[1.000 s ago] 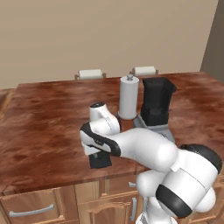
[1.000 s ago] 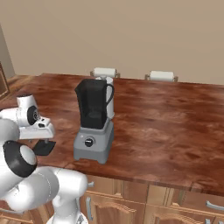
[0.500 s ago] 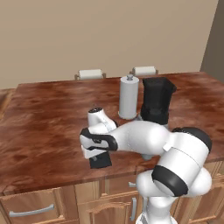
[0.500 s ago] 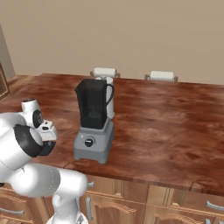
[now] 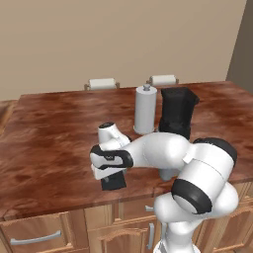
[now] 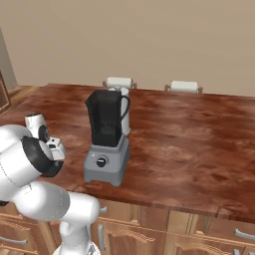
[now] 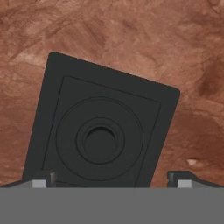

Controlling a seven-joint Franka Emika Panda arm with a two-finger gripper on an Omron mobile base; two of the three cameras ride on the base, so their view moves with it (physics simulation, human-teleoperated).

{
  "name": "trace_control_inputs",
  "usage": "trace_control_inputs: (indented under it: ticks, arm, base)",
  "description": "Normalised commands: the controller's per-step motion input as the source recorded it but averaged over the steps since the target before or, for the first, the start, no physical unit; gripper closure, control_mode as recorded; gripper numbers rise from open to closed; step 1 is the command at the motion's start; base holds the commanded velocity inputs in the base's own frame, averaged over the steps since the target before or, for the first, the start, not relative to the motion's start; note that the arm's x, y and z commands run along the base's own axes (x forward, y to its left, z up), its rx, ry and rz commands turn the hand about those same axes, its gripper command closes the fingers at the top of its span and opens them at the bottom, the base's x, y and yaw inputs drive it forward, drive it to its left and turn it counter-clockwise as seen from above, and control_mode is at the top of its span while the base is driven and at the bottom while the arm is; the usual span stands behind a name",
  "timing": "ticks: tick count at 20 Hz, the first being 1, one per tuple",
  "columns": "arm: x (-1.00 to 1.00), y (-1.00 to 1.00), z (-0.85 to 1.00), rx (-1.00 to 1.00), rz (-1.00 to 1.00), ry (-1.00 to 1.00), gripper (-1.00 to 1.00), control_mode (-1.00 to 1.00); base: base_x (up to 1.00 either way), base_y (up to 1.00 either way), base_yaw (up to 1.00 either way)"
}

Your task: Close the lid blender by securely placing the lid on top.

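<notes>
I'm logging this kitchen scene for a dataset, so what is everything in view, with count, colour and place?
lid: one, black, flat on the counter near its front edge, directly under the hand.
blender: one, grey base with a black knob and an open-topped black jar, on the counter.
upright cylinder: one, white with a small grey knob, standing beside the blender.
chair backs: two, white tops, behind the counter's far edge.
counter: one, reddish-brown top over wooden drawers.
wall: beige, behind.
arm: one, white with dark joints, reaching over the lid.
end effector: one, open, fingertips on either side of the lid's near edge.
</notes>
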Motion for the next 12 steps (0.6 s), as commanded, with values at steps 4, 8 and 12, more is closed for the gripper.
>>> trace_control_inputs:
  ticks: [4,8,12]
  arm:
    - [0.00,0.00,-0.01,0.00,0.00,0.00,-1.00,-1.00]
    - [0.00,0.00,-0.06,0.00,0.00,0.00,-1.00,-1.00]
    - [0.00,0.00,0.00,0.00,0.00,0.00,-1.00,-1.00]
  base:
    - [0.00,0.00,0.00]
    - [0.00,0.00,0.00]
    - [0.00,0.00,0.00]
